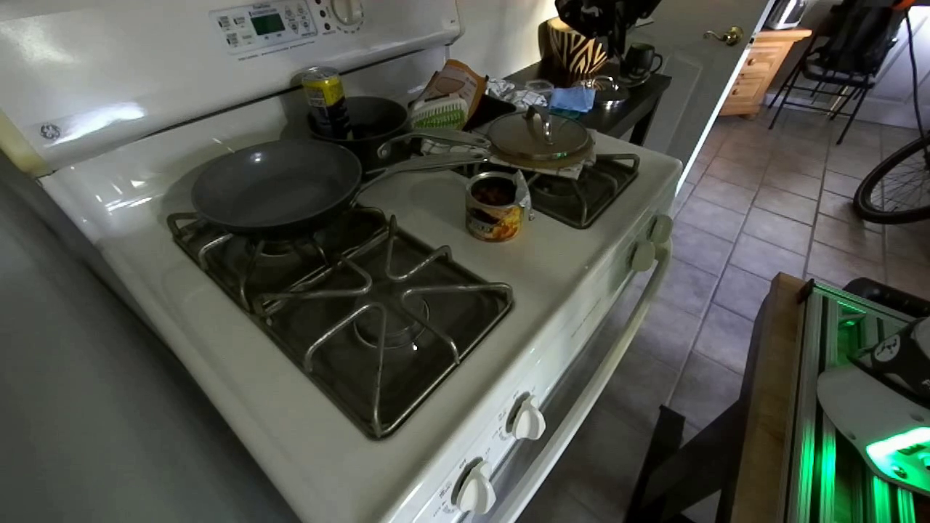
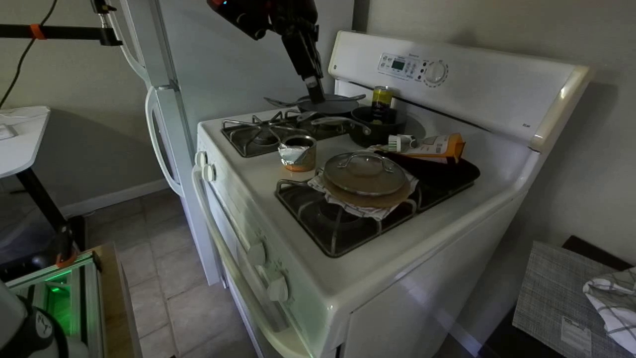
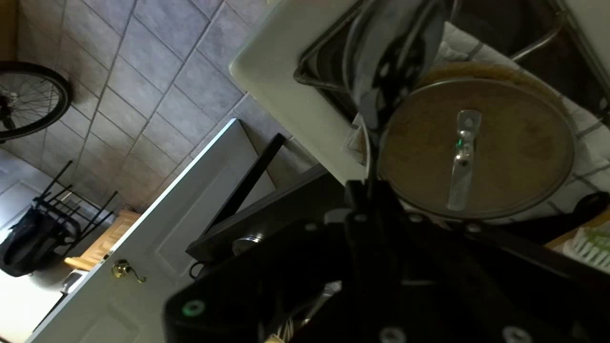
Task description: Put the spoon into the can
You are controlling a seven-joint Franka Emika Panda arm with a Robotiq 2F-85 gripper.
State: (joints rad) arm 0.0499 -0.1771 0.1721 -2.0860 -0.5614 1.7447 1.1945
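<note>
The can (image 1: 494, 211) stands upright on the white stove top between the burners, its foil lid peeled up on one side and reddish-brown contents inside. It also shows in an exterior view (image 2: 298, 154) and is out of the wrist view. My gripper (image 3: 364, 190) is shut on the spoon (image 3: 381, 57); the metal bowl sticks out ahead of the fingertips, over the front edge of the glass lid in that picture. The gripper (image 2: 315, 92) is high, apart from the can. It also shows at the top edge in an exterior view (image 1: 614, 36). I cannot make out the spoon there.
A glass lid (image 2: 365, 174) lies on a cloth over the burner beside the can. A frying pan (image 1: 280, 181) and a black pot (image 1: 374, 120) with handles stand behind the can. A zebra-striped container (image 1: 574, 51) stands on the dark side table near the gripper.
</note>
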